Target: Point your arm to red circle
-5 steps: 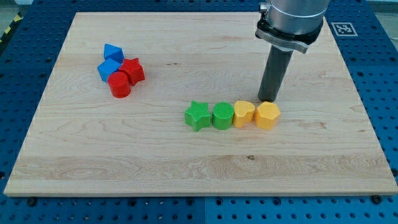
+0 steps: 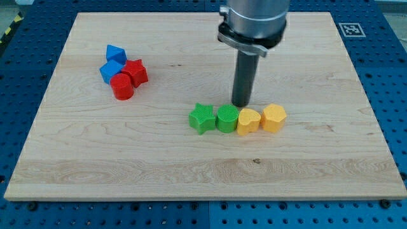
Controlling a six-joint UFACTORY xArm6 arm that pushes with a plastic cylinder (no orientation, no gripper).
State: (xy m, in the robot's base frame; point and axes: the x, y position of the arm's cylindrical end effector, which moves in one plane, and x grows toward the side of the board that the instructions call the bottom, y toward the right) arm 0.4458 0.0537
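- While my tip [image 2: 240,104] stands just behind the row of green star [image 2: 202,118], green round block [image 2: 227,118], yellow heart-like block [image 2: 248,119] and yellow block [image 2: 273,117], the approach step looks barely begun.
- The tool is a bare rod with nothing to spread or pinch, so it holds nothing.
- The red circle [image 2: 121,86] sits well apart at the worktop's [image 2: 191,172] upper left, touching a red star [image 2: 135,72] and a blue block [image 2: 113,62].
- Next, I judge, comes a long slide towards the view's left, stopping beside the circle without scattering its cluster.
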